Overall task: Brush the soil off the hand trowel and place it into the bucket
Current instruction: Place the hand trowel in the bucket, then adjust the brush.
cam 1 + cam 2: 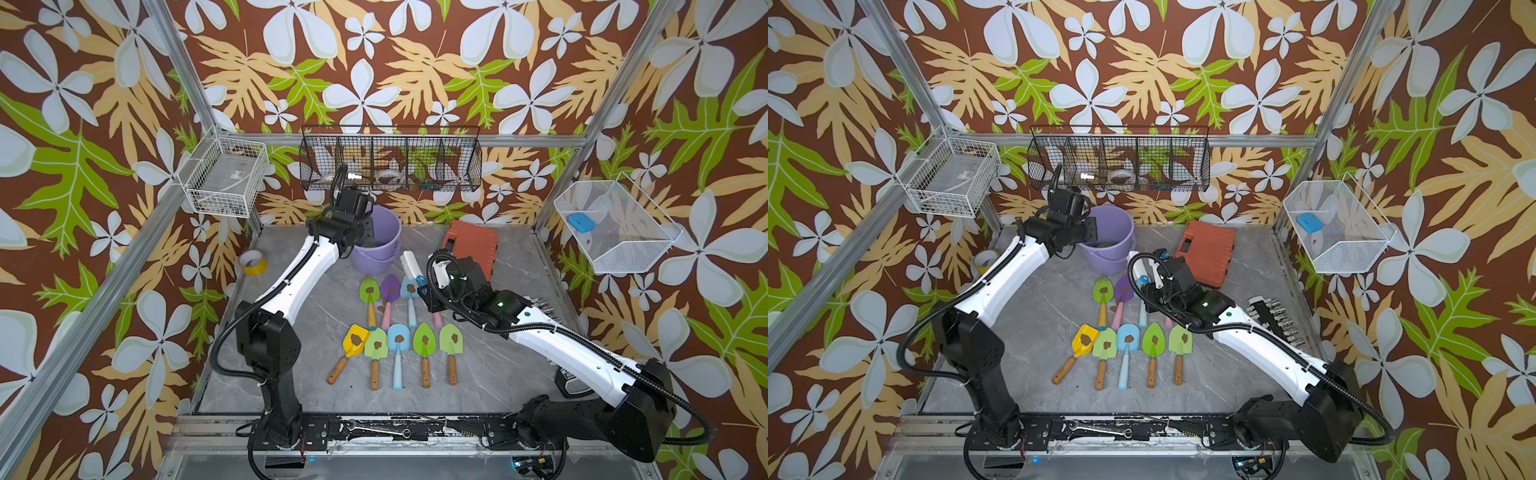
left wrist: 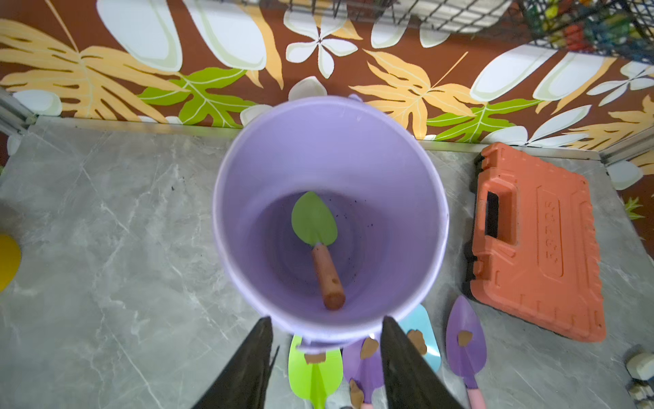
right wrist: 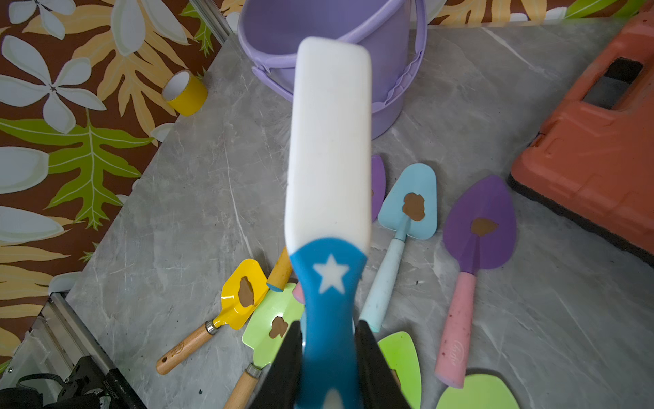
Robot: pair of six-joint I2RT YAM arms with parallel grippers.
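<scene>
Left claw (image 2: pixel 325 320) hangs parted, empty, over the bucket (image 2: pixel 318 141); a trowel (image 2: pixel 315 221) lies inside. Right claw (image 3: pixel 329 331) grips the brush (image 3: pixel 329 141).

A white five-pointed star (image 3: pixel 331 277) stands on the blue part of the white plastic brush with a blue grip (image 3: pixel 329 159); it is the only sign that reads clearly. The orange-red plastic case (image 2: pixel 538 244) on the table carries one line of raised capital letters inside an embossed frame on its lid, too soft to spell out. The purple pointed trowel with a pink handle (image 3: pixel 474 248) has a pale script logo on the handle, not legible. The yellow square trowel with a wooden handle (image 3: pixel 219 311) bears a small dark stamp near the handle's end, unreadable. A black part at the table's edge (image 3: pixel 88 386) shows small white lettering, also too blurred to read.
</scene>
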